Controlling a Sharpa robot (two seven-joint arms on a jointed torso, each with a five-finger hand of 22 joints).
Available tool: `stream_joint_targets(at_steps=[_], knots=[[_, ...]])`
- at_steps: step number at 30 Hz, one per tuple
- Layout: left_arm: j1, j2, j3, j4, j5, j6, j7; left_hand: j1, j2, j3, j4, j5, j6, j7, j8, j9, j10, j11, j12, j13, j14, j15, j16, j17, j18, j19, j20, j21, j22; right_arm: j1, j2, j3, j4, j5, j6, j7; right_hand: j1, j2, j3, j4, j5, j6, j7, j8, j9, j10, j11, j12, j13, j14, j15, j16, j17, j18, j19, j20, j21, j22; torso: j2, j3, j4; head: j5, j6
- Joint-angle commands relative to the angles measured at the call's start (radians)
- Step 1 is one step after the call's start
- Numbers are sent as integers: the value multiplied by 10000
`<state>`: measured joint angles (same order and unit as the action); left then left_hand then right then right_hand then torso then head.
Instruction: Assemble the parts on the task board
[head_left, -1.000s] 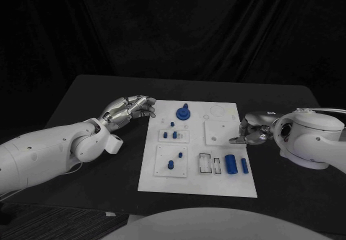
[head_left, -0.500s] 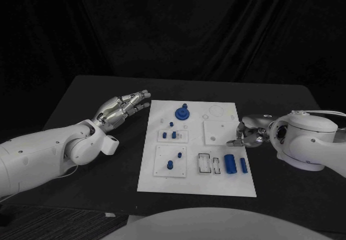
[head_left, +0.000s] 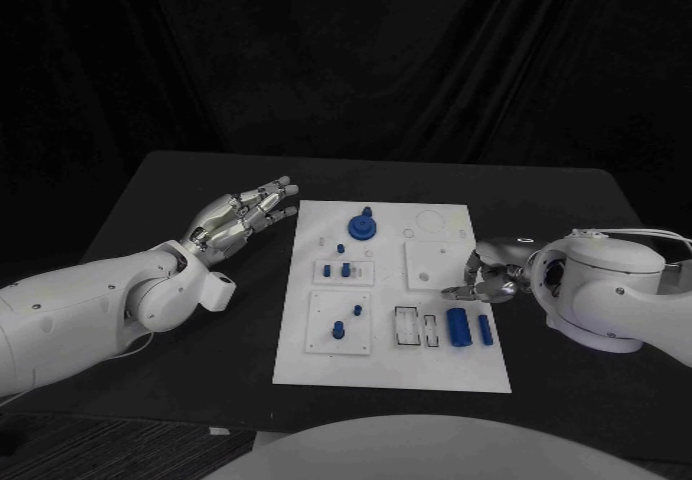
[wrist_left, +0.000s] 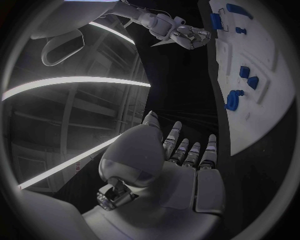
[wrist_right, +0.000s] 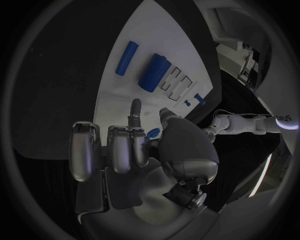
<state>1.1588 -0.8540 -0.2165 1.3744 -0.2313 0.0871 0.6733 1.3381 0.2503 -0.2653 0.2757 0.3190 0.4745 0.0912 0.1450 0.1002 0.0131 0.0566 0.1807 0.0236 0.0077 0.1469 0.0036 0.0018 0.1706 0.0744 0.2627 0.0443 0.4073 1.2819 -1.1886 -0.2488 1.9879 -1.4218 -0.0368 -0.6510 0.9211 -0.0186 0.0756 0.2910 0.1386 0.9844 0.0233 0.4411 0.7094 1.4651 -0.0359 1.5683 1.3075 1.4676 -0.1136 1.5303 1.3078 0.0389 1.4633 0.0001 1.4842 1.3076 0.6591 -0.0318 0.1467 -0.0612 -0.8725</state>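
Opened out within the last second: left hand (head_left: 238, 215), fingers now apart and straight, nothing in it, lying at ten o'clock off the board (head_left: 389, 370) and just beside its edge. Before that, curled close against the same corner.

Slid down the board's three o'clock edge over the same second: right hand (head_left: 488, 275), now nearer the two blue cylinders (head_left: 460, 327) at five o'clock. Curled in, with one finger stretched out over the white plate in the right wrist view. Cannot tell whether anything is pinched; a small blue spot (wrist_right: 153, 132) under the fingers, perhaps a part, perhaps only something lying on the board.

Unmoved on the board: round blue knob (head_left: 365, 228) at twelve o'clock, small pegs (head_left: 346, 270) near the middle, another peg (head_left: 342, 328) at seven o'clock.

Likely meaning: left hand done or standing by, right hand lining up for the cylinders. Assembly barely begun, to judge by the loose parts.
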Motion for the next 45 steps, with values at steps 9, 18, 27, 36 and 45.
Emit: stream_joint_targets(at_steps=[9, 18, 27, 36, 45], knots=[[-18, 23, 8, -18, 62, 163, 104, 313, 33, 160, -30, 420, 203, -16, 95, 36, -39, 21, -111, -1, -25, 55, -14, 4, 101, 2, 105, 25, -76, -273, -164, 0, 321, -764, 404, -716, -139, -53, -85, -8, -53, -147, 112, -255, -14, 1057, 5, 25, 2633, 762, 30, -135, 1091, -191, 768, -15, 153, 2369, -10, -4, -4, 80, -2], [-48, 44, 7, -38, 62, 211, 40, 444, 32, 209, -70, 560, 209, -19, 110, 37, -74, 14, -195, -10, -35, 58, -19, 0, 102, 16, 128, 28, -114, -350, -196, 0, 474, -1478, 486, -696, -867, -444, -191, 42, -836, -20, 110, -402, 234, 1057, 13, 25, 2633, 736, 75, -211, 918, -200, 778, 56, 191, 2383, -9, 13, -11, 101, -2], [-91, 56, 7, -71, 62, 301, -65, 572, 44, 267, -135, 704, 156, -7, 98, 25, -88, 32, -236, -13, 6, 148, 0, 18, 101, 55, 170, 42, -97, -398, -217, -1, 564, -1935, 620, -693, -1276, -641, -571, 42, -884, 227, -33, -24, 995, 1057, -111, 25, 2633, 742, -17, -203, 927, -230, 826, -19, 305, 2424, -11, 6, -11, 89, -2], [-139, 93, 7, -124, 62, 420, -193, 817, 44, 376, -363, 1075, 147, 8, 107, 18, -85, 55, -228, -9, 59, 242, 21, 37, 94, 178, 233, 77, -55, -648, -227, -1, 588, -1998, 702, -678, -1055, -410, -535, 18, -861, 211, -106, 219, 1557, 1057, -178, 25, 2633, 737, -97, -210, 893, -228, 822, -97, 301, 2422, -23, -1, -9, 129, -2], [-191, 95, 8, -148, 62, 528, -295, 916, 64, 438, -488, 1210, 164, 42, 115, 18, -77, 98, -205, -4, 106, 313, 40, 53, 88, 276, 262, 110, 32, -800, -185, -1, 569, -2006, 658, -651, -905, -121, -495, 0, -743, 25, -60, 71, 1682, 1057, -141, 25, 2633, 723, -89, -240, 812, -215, 798, -98, 251, 2403, -17, 7, -20, 188, -2]])
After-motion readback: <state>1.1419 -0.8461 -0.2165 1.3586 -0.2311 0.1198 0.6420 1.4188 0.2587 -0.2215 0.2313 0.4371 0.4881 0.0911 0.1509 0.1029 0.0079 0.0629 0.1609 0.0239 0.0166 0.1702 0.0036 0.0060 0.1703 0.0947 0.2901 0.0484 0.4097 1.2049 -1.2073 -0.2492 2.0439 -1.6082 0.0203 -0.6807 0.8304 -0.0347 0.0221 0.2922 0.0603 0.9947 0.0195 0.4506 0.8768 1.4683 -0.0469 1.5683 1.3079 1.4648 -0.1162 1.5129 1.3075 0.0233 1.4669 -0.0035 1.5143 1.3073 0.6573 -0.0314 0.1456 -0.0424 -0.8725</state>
